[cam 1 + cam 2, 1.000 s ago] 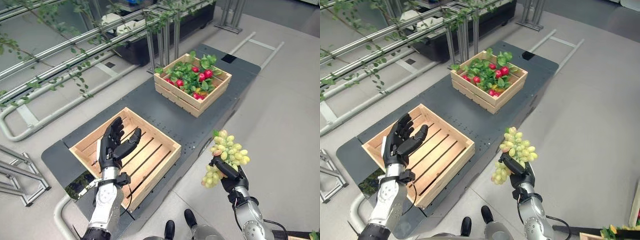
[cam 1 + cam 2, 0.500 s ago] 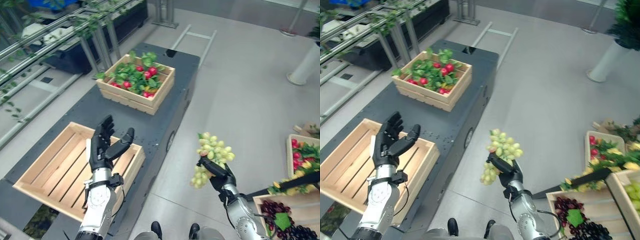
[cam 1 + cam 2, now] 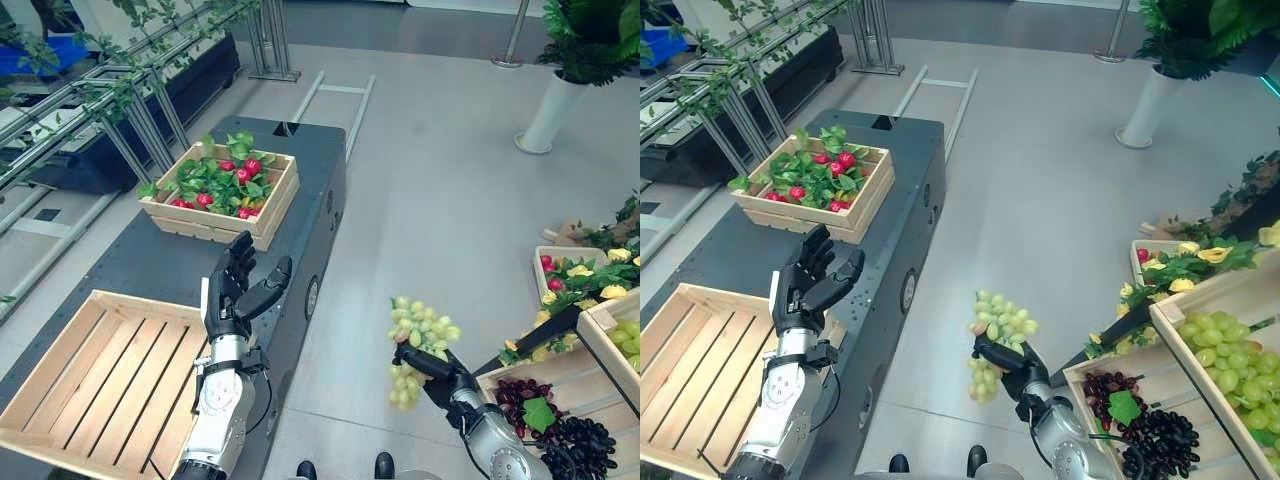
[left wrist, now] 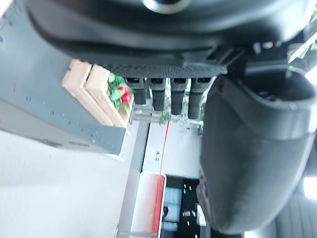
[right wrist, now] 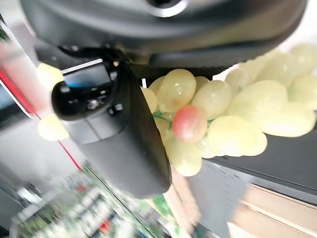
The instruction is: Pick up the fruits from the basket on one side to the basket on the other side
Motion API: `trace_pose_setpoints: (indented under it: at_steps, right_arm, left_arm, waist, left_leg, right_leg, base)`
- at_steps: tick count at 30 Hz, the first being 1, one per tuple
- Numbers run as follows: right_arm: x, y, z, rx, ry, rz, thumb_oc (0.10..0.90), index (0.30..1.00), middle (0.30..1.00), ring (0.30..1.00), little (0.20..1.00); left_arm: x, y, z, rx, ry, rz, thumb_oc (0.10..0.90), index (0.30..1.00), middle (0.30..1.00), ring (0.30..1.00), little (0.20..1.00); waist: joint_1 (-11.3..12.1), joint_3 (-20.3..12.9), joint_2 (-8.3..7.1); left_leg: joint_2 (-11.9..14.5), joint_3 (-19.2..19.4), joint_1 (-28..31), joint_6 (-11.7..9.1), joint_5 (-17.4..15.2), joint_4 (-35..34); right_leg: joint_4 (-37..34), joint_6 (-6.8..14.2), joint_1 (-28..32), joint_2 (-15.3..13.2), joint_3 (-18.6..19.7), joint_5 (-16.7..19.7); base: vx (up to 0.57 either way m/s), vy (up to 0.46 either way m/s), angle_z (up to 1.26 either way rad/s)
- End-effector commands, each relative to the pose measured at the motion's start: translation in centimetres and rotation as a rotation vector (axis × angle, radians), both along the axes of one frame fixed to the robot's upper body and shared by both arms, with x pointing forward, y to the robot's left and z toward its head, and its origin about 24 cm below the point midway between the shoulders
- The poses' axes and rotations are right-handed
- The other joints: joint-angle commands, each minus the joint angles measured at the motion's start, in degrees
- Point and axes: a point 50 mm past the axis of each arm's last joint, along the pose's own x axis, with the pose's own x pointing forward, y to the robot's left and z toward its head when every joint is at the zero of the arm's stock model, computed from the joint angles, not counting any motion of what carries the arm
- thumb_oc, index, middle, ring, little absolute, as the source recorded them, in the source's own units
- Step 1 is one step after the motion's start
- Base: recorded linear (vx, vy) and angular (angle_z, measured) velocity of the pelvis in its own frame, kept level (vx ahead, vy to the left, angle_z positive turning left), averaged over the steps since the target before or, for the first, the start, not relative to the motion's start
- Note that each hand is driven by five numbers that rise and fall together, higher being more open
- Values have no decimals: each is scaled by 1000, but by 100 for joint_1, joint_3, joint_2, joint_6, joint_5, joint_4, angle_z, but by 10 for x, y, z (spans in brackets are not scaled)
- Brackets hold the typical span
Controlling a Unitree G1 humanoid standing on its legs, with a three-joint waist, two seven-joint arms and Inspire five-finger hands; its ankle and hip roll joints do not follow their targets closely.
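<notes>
My right hand (image 3: 447, 376) is shut on a bunch of green grapes (image 3: 420, 327), held in the air over the grey floor between the dark platform (image 3: 160, 262) and the crates at the right. The same grapes (image 5: 233, 116) press against its thumb in the right wrist view. My left hand (image 3: 237, 296) is raised with straight fingers and holds nothing, above the platform's right edge. An empty wooden slatted crate (image 3: 90, 370) lies at the lower left on the platform. A second wooden crate (image 3: 222, 185) with red fruit and green leaves sits farther back.
At the right stand crates with dark grapes (image 3: 1160, 435), green grapes (image 3: 1230, 365), and red fruit with leaves (image 3: 1185, 265) and yellow flowers. A white planter (image 3: 553, 105) stands at the far right. Metal rails with vines (image 3: 120, 90) run along the left. Open floor lies between platform and crates.
The camera has swung right, bringing the right-hand fruit crates further into view. My right hand still holds the green grapes; both hands keep about the same pose.
</notes>
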Motion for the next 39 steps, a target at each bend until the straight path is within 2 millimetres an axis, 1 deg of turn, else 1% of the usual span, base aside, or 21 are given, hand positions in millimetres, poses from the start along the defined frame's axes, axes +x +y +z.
trace_pose_setpoints:
  at_steps: [1,2,4,7,9,16,17,20,21,22,23,24,25,27,30,31,33,35,36,37,39]
  right_arm:
    - [43,22,57,52,-354,187,400,300,300,300,300]
    - [46,23,62,45,-382,218,400,300,300,300,300]
    - [45,24,67,34,-399,217,400,300,300,300,300]
    - [44,21,70,85,-396,184,400,300,300,300,300]
    - [36,24,67,96,-383,205,400,300,300,300,300]
    - [28,24,70,73,-432,189,400,300,300,300,300]
    - [28,23,71,55,-444,190,400,300,300,300,300]
    - [32,25,74,31,-455,206,400,300,300,300,300]
    - [35,28,81,27,-475,231,400,300,300,300,300]
    - [37,30,83,32,-488,240,400,300,300,300,300]
    - [38,32,84,35,-494,244,400,300,300,300,300]
    - [40,34,84,24,-499,247,400,300,300,300,300]
    - [40,34,83,8,-497,253,400,300,300,300,300]
    - [38,35,80,-14,-491,264,400,300,300,300,300]
    - [33,33,73,-49,-482,281,400,300,300,300,300]
    - [39,29,79,-75,-491,288,400,300,300,300,300]
    - [41,25,85,-78,-509,293,400,300,300,300,300]
    - [41,18,86,-133,-525,295,400,300,300,300,300]
    - [39,15,88,-160,-527,293,400,300,300,300,300]
    - [38,7,93,-200,-543,302,400,300,300,300,300]
    - [39,3,97,-229,-566,317,400,300,300,300,300]
  left_arm:
    - [-2,15,34,31,-168,78,800,900,900,900,900]
    - [-3,18,37,52,-179,75,800,900,900,900,900]
    - [3,16,44,73,-185,55,800,900,900,900,900]
    - [12,10,51,90,-210,36,800,900,900,900,900]
    - [9,14,49,80,-220,64,800,900,900,900,900]
    - [16,5,61,113,-261,36,800,900,900,900,900]
    - [19,2,60,121,-247,39,800,900,900,900,900]
    - [18,4,55,123,-215,71,800,900,900,900,900]
    - [13,13,51,123,-180,118,800,900,900,900,900]
    - [11,17,49,126,-169,141,800,900,900,900,900]
    - [10,20,49,127,-161,153,800,900,900,900,900]
    - [8,26,46,119,-140,175,800,900,900,900,900]
    - [7,30,44,107,-126,190,800,900,900,900,900]
    - [5,33,41,85,-113,206,800,900,900,900,900]
    - [3,36,36,74,-92,223,800,900,900,900,900]
    - [4,34,29,13,-52,220,800,900,900,900,900]
    - [4,31,29,8,-55,205,800,900,900,900,900]
    - [2,25,24,11,-46,181,800,900,900,900,900]
    - [1,22,22,-2,-34,173,800,900,900,900,900]
    - [0,20,22,-28,-27,165,800,900,900,900,900]
    - [-3,19,23,-34,-38,163,800,900,900,900,900]
  waist:
    - [171,-211,-183]
    - [232,-205,-130]
    - [160,-255,-3]
    - [45,-270,18]
    - [-76,-280,78]
    - [-245,-284,41]
    - [-267,-274,32]
    - [-247,-241,72]
    - [-154,-186,119]
    - [-100,-153,153]
    - [-73,-145,181]
    - [-26,-140,177]
    - [4,-161,146]
    - [46,-222,56]
    - [170,-371,-62]
    - [93,-353,-55]
    - [81,-345,-49]
    - [48,-318,-135]
    - [28,-290,-169]
    - [20,-246,-207]
    - [51,-229,-193]
  left_leg:
    - [-651,-981,-497,385,-536,944]
    - [-686,-1336,-235,474,-551,254]
    - [-620,-1379,15,526,-315,-501]
    - [-681,-1506,58,549,-237,-666]
    - [-623,-1225,107,579,-256,-754]
    - [-664,-931,134,712,-313,-943]
    - [-675,-827,158,716,-341,-995]
    - [-644,-651,243,704,-354,-1091]
    - [-580,-340,281,702,-364,-1096]
    - [-548,-214,289,714,-346,-1096]
    - [-528,-167,275,722,-321,-1096]
    - [-552,-152,245,737,-258,-1090]
    - [-584,-171,202,736,-229,-1053]
    - [-633,-194,71,694,-196,-932]
    - [-636,-161,-103,539,-166,-812]
    - [-572,-98,-82,481,-85,-846]
    - [-545,-103,-87,437,-112,-791]
    - [-583,84,-319,369,-374,-79]
    - [-613,65,-561,314,-290,429]
    - [-686,-168,-836,285,-254,1118]
    - [-717,-465,-936,267,-175,1216]
  right_leg:
    - [239,-178,167,-36,370,48]
    - [373,-163,107,3,541,-34]
    - [592,-102,-23,45,541,-160]
    - [618,37,-226,-46,557,-58]
    - [526,128,-305,-101,661,77]
    - [231,349,-506,-220,961,448]
    - [118,411,-593,-272,903,598]
    - [158,449,-708,-288,696,689]
    - [1037,471,-920,-314,37,638]
    - [1635,423,-997,-329,-217,452]
    - [1986,371,-1007,-295,-312,309]
    - [2539,289,-1004,-190,-393,-23]
    - [2643,265,-932,-130,-426,-151]
    - [2220,218,-623,-16,-399,-318]
    - [904,150,44,-72,-538,-307]
    - [613,107,8,88,-183,-87]
    - [378,-4,79,142,-153,-148]
    - [112,-109,218,132,-92,-108]
    - [11,-134,268,128,-18,-30]
    - [-66,-148,275,117,115,59]
    - [-81,-151,234,136,273,123]
  base:
    - [-63,276,-110]
    - [-63,346,-146]
    - [-65,300,-109]
    - [-88,267,-56]
    - [-46,230,-50]
    - [-82,159,-30]
    - [-101,93,-14]
    - [-116,55,-35]
    - [-191,29,-63]
    - [-208,26,-78]
    - [-168,-19,-132]
    - [-147,-75,-124]
    - [-120,-104,-98]
    - [-60,-168,-31]
    - [-51,-233,-27]
    - [-72,-256,-34]
    - [-62,-164,-18]
    - [-57,-126,-11]
    - [-104,-77,-7]
    - [-95,-26,-14]
    - [-92,64,-34]
